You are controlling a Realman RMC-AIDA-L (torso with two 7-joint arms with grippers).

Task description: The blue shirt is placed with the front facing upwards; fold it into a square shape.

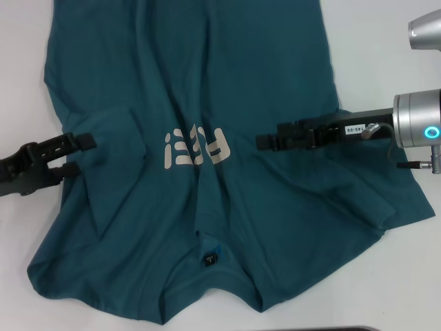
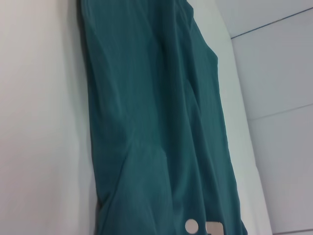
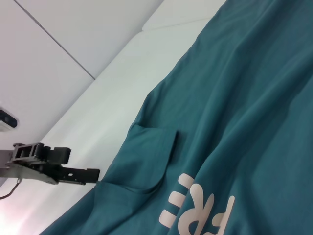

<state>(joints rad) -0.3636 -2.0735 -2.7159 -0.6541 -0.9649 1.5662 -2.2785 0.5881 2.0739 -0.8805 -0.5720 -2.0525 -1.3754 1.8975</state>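
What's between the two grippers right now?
Head view: only the blue shirt, its beige chest lettering in the middle of the span between the left gripper and the right gripper. Nothing else.

Head camera looks steeply down on the blue shirt; both wrist cameras skim low across it, sharing its lettering.

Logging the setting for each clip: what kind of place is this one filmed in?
Probably a lab or test bench, not a home: a bare white table, one blue shirt spread on it, plain pale panelled wall behind, and nothing domestic in view.
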